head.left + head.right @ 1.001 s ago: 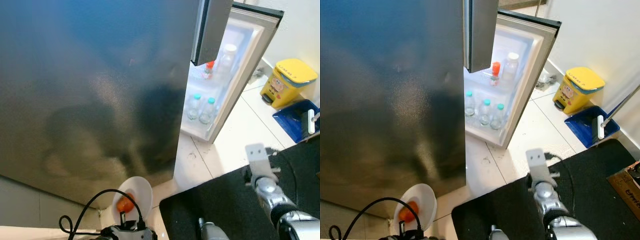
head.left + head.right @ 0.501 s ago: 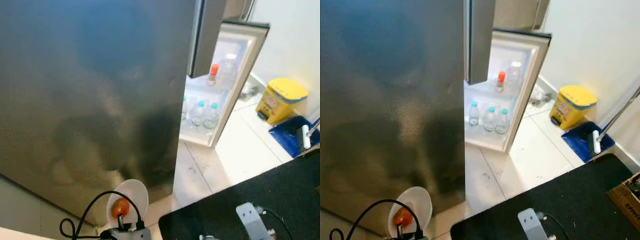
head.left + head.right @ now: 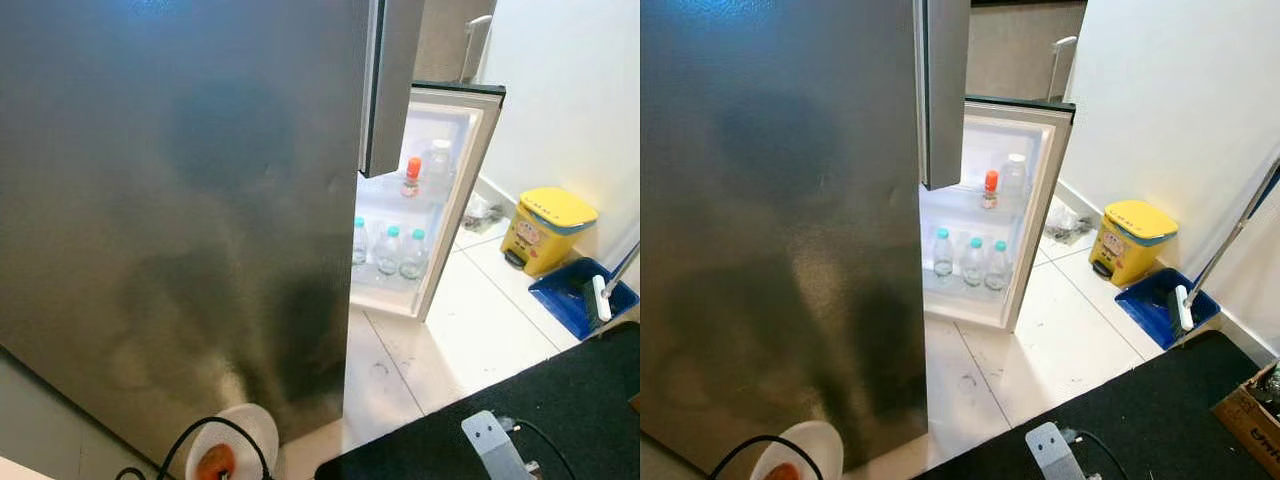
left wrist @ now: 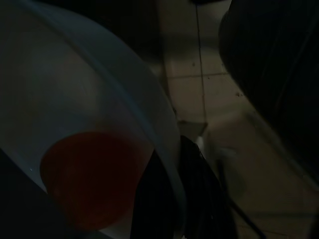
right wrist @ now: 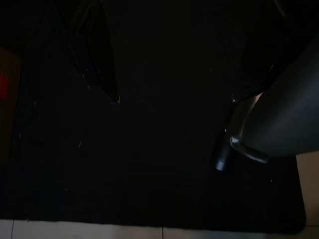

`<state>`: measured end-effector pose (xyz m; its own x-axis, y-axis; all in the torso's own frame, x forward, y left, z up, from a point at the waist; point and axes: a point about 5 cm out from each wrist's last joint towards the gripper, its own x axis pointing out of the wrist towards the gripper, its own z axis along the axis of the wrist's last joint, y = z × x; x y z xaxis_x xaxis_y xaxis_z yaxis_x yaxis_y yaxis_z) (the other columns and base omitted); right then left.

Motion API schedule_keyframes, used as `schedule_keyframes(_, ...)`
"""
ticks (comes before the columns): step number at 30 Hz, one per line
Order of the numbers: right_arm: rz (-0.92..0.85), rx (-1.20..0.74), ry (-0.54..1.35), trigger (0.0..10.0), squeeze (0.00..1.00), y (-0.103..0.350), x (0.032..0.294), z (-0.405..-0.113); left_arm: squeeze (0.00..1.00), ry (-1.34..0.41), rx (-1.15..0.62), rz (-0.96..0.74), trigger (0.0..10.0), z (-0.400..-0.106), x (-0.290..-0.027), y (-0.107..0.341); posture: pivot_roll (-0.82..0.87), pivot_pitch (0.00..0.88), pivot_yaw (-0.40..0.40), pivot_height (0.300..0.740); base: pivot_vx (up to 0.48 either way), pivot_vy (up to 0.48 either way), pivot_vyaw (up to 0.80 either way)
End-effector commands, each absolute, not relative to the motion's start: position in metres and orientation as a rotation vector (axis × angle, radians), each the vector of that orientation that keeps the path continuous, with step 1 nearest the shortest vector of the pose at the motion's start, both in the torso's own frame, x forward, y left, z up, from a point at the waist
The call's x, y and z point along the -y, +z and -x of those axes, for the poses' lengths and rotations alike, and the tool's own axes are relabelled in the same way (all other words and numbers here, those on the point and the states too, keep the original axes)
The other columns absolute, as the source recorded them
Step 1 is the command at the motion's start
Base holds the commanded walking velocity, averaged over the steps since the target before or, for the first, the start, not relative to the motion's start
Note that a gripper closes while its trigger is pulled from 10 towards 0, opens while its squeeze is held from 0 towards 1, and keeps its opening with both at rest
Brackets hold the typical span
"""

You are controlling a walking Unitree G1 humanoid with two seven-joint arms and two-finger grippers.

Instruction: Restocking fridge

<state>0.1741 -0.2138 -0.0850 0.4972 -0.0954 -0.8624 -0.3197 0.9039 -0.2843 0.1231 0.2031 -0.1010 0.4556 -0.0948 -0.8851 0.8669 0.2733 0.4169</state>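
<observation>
The steel fridge [image 3: 180, 200] fills the left of the head views. Its lower door [image 3: 458, 200] stands open on shelves with three teal-capped water bottles [image 3: 388, 250], an orange-capped bottle [image 3: 411, 178] and a clear bottle [image 3: 437, 165]. At the bottom edge, a white bowl [image 3: 228, 445] holds an orange round fruit [image 3: 212, 466]. In the dim left wrist view my left gripper [image 4: 179, 169] is shut on the rim of the bowl [image 4: 75, 99], with the fruit [image 4: 89, 179] inside. My right gripper [image 5: 174, 94] hangs open above a black mat [image 5: 149, 164].
A yellow pedal bin [image 3: 548, 228] and a blue dustpan [image 3: 580, 300] with a brush stand by the white wall at right. The black mat [image 3: 570, 400] covers the near right floor, with a cardboard box [image 3: 1250, 420] at its edge. White tiles [image 3: 470, 330] lie before the open door.
The camera has tilted up, so the fridge interior sits nearer the picture's middle. The bowl and my right arm have slid down toward the bottom edge.
</observation>
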Motion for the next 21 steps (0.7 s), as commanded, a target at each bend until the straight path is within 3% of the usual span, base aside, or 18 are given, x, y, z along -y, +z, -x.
schedule_keyframes(1, 0.456, -1.039, 0.162, 10.0, 0.00, -0.0833, 0.2107, -0.1790, 0.00, -0.763, -0.895, -1.064, 10.0, -0.1198, -0.1979, -0.1032, -0.01, 0.000, -0.013, 0.740, 0.000, -0.480, 0.00)
schedule_keyframes(21, 0.459, -1.068, 0.179, 10.0, 0.00, -0.0863, 0.2105, -0.1729, 0.00, -0.708, -0.948, -1.007, 10.0, -0.1181, -0.1996, -0.1043, 0.00, 0.000, -0.017, 0.740, 0.000, -0.476, 0.00)
